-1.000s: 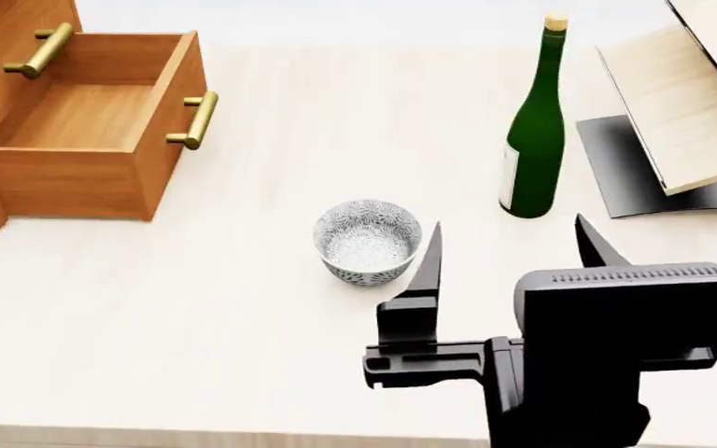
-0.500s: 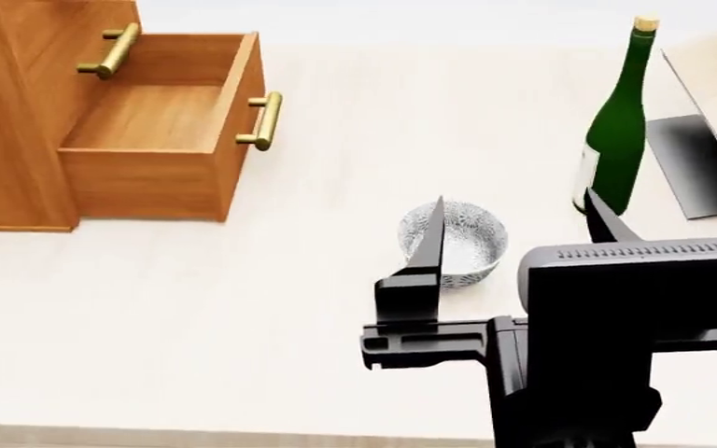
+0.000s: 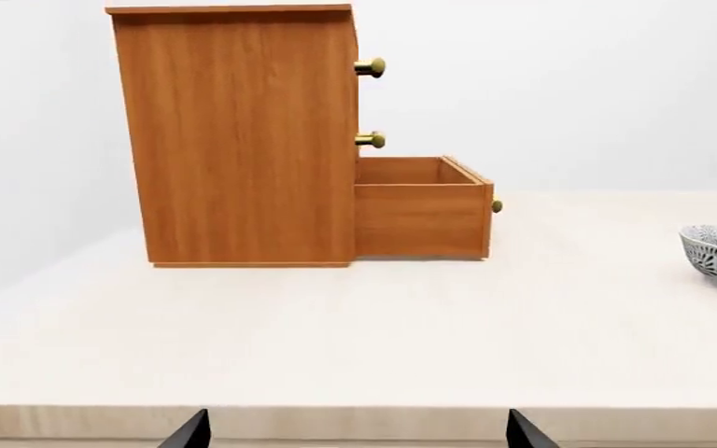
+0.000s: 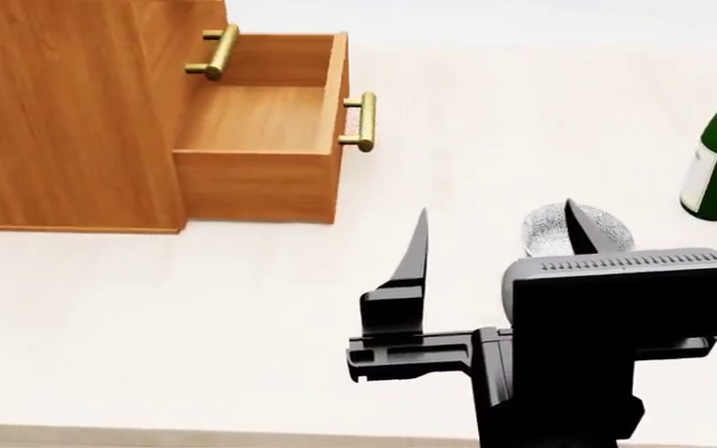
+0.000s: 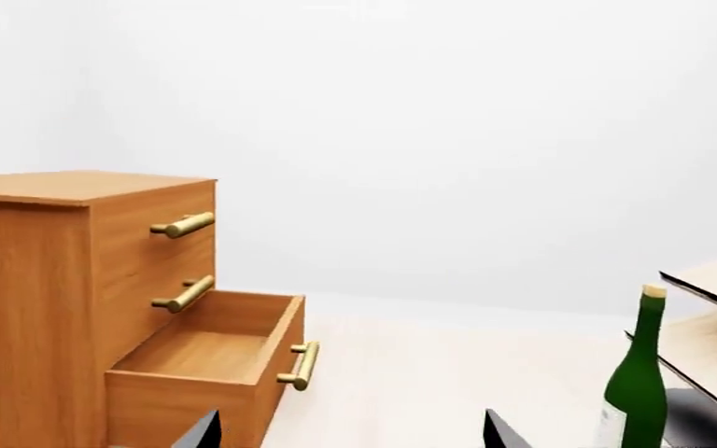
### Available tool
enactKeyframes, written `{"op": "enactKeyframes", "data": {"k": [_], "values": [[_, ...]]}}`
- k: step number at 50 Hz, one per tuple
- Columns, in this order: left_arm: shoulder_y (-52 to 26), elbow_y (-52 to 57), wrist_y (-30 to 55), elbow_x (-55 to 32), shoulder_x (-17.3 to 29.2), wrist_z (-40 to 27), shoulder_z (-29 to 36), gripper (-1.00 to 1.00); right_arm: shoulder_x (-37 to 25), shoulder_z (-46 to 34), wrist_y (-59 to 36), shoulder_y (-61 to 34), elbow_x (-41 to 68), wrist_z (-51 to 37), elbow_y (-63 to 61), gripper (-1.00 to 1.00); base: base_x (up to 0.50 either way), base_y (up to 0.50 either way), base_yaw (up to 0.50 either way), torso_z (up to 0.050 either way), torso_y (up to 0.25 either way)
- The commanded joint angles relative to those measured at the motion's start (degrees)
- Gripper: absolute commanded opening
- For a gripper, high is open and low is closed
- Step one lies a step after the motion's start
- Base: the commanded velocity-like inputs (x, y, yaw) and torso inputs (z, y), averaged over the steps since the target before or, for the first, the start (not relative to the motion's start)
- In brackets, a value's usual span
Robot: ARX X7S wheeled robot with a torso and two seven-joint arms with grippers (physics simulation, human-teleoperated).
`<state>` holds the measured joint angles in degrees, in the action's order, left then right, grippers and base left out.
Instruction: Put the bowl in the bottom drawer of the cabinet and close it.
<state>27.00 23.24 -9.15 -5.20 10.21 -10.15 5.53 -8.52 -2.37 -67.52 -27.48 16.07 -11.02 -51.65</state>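
Right gripper (image 4: 493,245) fingers spread apart, empty, raised over table (image 4: 184,308). Bowl (image 4: 545,229) on table just behind it, right of cabinet (image 4: 60,112). Bottom drawer (image 4: 272,121) pulled open. Left gripper (image 3: 352,434) fingertips apart.

The bottom drawer (image 5: 209,359) stands open from the cabinet (image 5: 72,280), green bottle (image 5: 633,383) well apart

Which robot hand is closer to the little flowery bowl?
The right one. The right gripper hangs just in front of the bowl, hiding part of it. The left gripper sits back at the table's near edge, with the bowl far off to its side.
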Motion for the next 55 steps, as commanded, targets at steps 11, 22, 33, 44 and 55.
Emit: {"op": "enactKeyframes", "data": {"k": [11,22,33,44,55], "values": [[0.1,0.0,-0.2,0.2,0.9,-1.0,0.8,1.0,-0.2,-0.5,1.0,0.9,1.1,-0.7,0.3,1.0,0.0,0.5,0.0,0.0,0.0],[-0.2,-0.2,-0.2,0.3,1.3,-1.4,1.3,1.0,-0.6,-0.9,2.0,1.2,1.5,-0.9,1.0,1.0,0.0,0.5,0.0,0.0,0.0],[-0.3,-0.3,-0.1,0.3,1.6,-1.9,1.6,1.0,-0.8,-0.7,3.2,1.6,1.5,-1.7,1.3,1.0,0.0,0.13,0.0,0.0,0.0],[-0.5,-0.6,-0.4,0.3,2.1,-2.3,1.9,1.0,-1.4,-1.8,4.1,2.1,1.2,-2.4,1.8,1.0,0.37,0.0,0.0,0.0,0.0],[-0.4,-0.7,-0.7,0.1,2.4,-2.7,2.2,1.0,-1.6,-1.8,4.7,2.5,1.7,-2.6,2.3,1.0,0.5,0.0,0.0,0.0,0.0]]}}
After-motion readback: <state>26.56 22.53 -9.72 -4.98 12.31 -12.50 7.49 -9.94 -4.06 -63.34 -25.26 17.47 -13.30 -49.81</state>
